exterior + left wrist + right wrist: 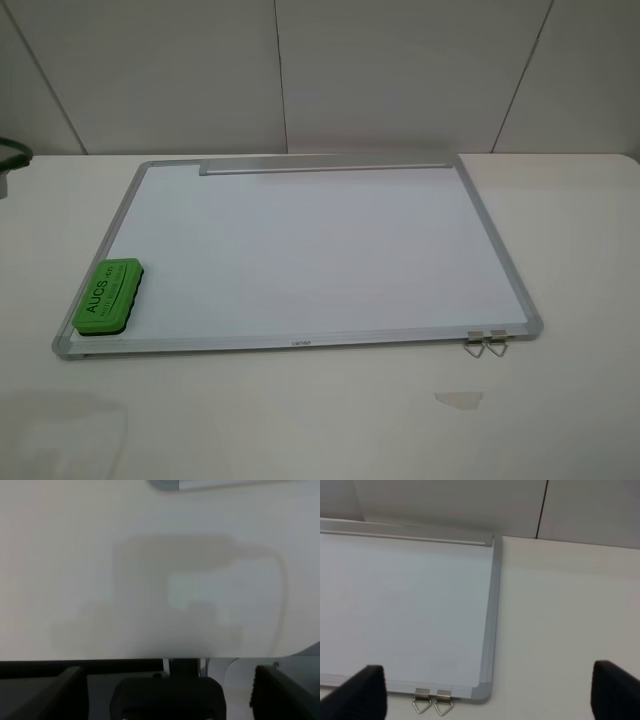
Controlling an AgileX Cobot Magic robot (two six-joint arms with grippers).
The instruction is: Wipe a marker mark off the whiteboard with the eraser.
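The whiteboard lies flat on the white table, its tray strip along the far edge. The green eraser rests on the board's near left corner, lettering up. No marker mark shows in any view. Neither gripper appears in the exterior high view. My right gripper is open, its dark fingertips spread wide above the board's near right corner. My left gripper is open over bare table, a corner of the board's frame just in view, far from the eraser.
Two metal clips hang off the board's near right edge and also show in the right wrist view as clips. A faint smudge marks the table in front. A dark object sits at the far left edge. A wall stands behind.
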